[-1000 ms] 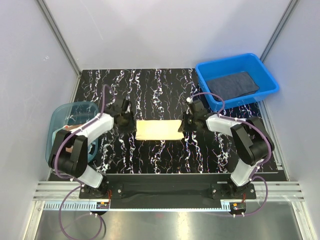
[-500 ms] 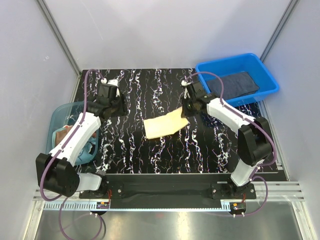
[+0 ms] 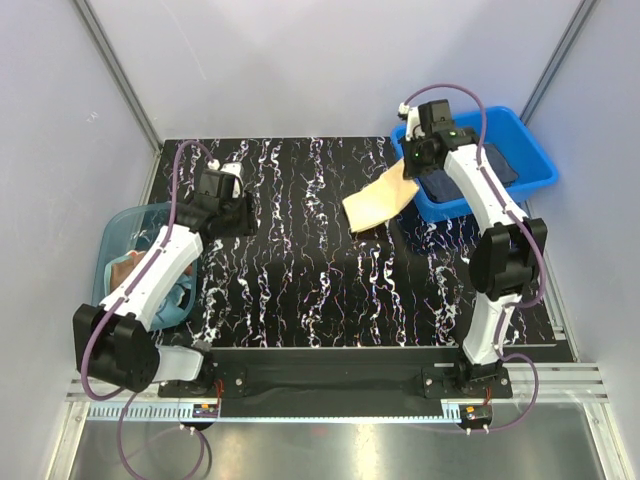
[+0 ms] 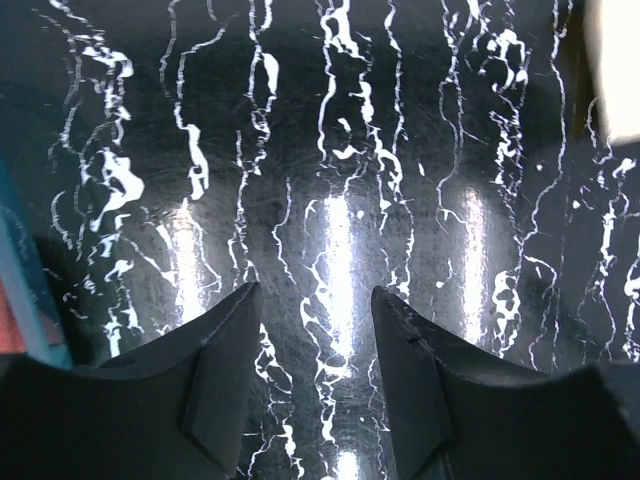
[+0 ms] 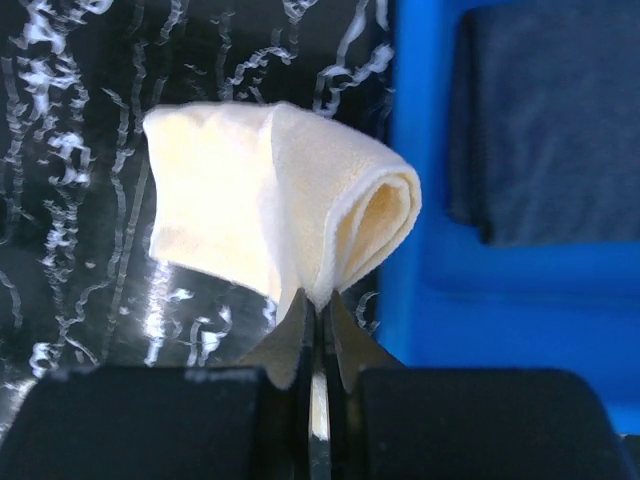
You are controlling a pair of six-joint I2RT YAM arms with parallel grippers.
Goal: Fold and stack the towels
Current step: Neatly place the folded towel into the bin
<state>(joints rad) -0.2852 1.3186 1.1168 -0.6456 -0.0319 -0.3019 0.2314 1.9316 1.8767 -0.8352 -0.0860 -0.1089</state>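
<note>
Inside right tool (image 5: 316, 312) (midair): yellow towel (image 5: 235, 195)

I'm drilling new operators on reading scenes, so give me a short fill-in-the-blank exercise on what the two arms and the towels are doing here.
The right gripper pinches a folded towel coloured ___.
The dark towel lies inside the ___ bin.
The left gripper has jaws standing ___, holding nothing.
Missing: yellow; blue; open.
</note>
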